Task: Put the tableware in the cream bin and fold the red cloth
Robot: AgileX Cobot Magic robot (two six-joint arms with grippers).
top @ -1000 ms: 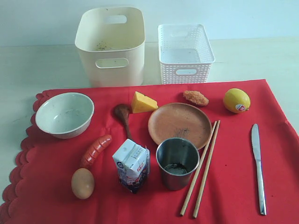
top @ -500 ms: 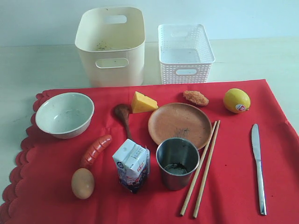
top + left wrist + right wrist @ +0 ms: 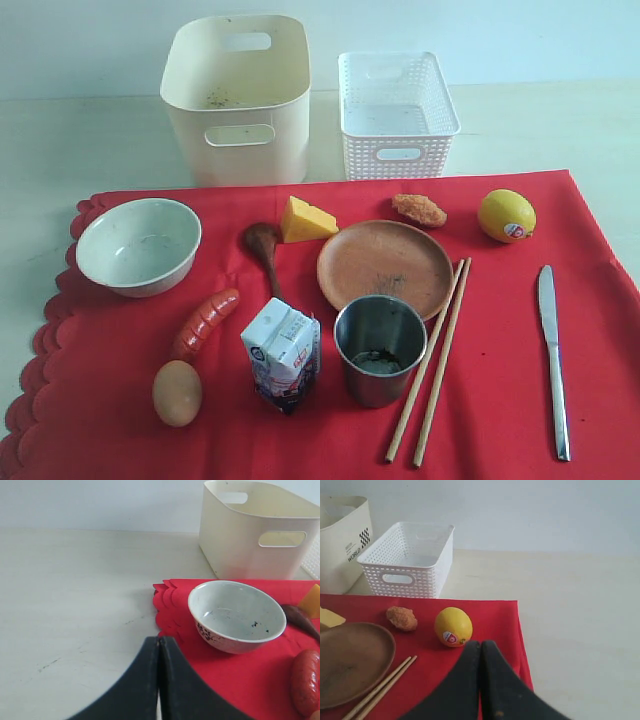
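On the red cloth [image 3: 500,400] lie a pale bowl [image 3: 138,245], a wooden spoon [image 3: 264,250], a brown wooden plate [image 3: 385,267], a steel cup [image 3: 380,349], chopsticks [image 3: 430,362] and a silver knife [image 3: 553,360]. The cream bin [image 3: 237,98] stands behind the cloth. Neither arm shows in the exterior view. My left gripper [image 3: 159,640] is shut and empty, over the cloth's scalloped edge [image 3: 162,610] near the bowl [image 3: 236,615]. Shut and empty too, my right gripper [image 3: 480,643] hovers beside the lemon [image 3: 453,626], with the plate [image 3: 350,661] and chopsticks [image 3: 382,687] off to one side.
A white lattice basket [image 3: 395,115] stands beside the cream bin. Food on the cloth: cheese wedge [image 3: 305,220], fried nugget [image 3: 419,210], lemon [image 3: 506,215], sausage [image 3: 205,322], egg [image 3: 177,392], milk carton [image 3: 283,352]. Bare pale table [image 3: 60,150] surrounds the cloth.
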